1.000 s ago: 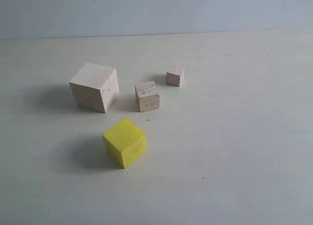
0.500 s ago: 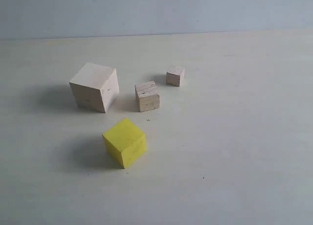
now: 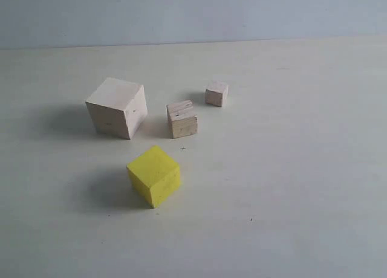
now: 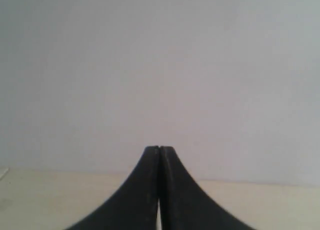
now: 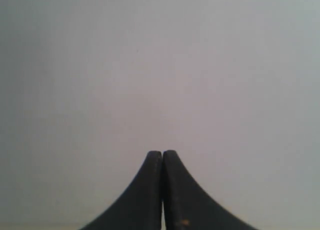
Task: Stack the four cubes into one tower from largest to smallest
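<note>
Pale off-white table [image 3: 290,169], matte, meeting a plain grey-blue wall [image 3: 181,12] at the far edge of the exterior view.

Item 1: largest cube [image 3: 117,107]. Pale bare wood, flat on the table at left of centre, farther back than the yellow one, one corner turned towards the camera.

Item 2: yellow cube [image 3: 153,175]. Bright yellow, second in size, nearest the camera, in front of the group and apart from it.

Item 3: grainy wood cube [image 3: 182,119]. Smaller, with a layered, stepped top face. Sits near the right side of the largest cube, not touching it.

Item 4: smallest cube [image 3: 216,93]. Pale wood, farthest back and to the right of item 3, with a clear gap between them.

All four rest singly on the table; none sits on another.

Item 5: left gripper [image 4: 159,149]. Seen only in the left wrist view. Black fingers pressed together, nothing between them, facing the wall above a strip of table.

Item 6: right gripper [image 5: 162,152]. Seen only in the right wrist view. Black fingers likewise closed together and empty, facing blank wall.
</note>
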Controlling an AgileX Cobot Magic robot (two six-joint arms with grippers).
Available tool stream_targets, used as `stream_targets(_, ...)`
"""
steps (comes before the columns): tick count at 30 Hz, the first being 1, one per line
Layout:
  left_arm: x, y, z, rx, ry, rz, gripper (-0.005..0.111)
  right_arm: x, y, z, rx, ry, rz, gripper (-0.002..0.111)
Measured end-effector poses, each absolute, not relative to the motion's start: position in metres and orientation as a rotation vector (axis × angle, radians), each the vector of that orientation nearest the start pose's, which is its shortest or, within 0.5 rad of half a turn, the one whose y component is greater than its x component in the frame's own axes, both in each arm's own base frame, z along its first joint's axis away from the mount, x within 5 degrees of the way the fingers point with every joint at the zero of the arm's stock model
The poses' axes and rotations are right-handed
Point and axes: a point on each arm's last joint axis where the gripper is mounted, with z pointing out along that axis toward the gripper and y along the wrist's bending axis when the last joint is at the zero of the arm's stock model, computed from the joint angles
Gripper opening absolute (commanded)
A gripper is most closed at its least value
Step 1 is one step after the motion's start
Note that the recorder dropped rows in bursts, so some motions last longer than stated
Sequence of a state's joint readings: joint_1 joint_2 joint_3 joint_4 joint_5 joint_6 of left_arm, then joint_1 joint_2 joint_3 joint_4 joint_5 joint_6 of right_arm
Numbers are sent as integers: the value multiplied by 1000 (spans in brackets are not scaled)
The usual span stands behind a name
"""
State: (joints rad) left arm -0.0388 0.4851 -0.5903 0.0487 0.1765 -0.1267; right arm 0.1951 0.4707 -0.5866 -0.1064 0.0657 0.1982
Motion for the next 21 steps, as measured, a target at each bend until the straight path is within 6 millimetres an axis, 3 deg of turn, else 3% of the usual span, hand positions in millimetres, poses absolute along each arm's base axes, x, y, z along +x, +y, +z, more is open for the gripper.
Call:
stream_targets(3,133,-18,361,50,1719,-147,0,126,40,361,-206,1638,272,0)
stream_targets(7,165,-57,336,340,1959,-191,0,161,81,323,-410,1947,341,0)
stream_targets(11,175,-81,312,492,2091,-222,0,174,108,282,-511,2235,406,0)
stream_targets(15,180,-92,303,547,2130,-234,0,180,124,249,-527,2464,460,0)
stream_targets(21,182,-93,302,546,2120,-237,0,194,133,236,-464,2464,484,0)
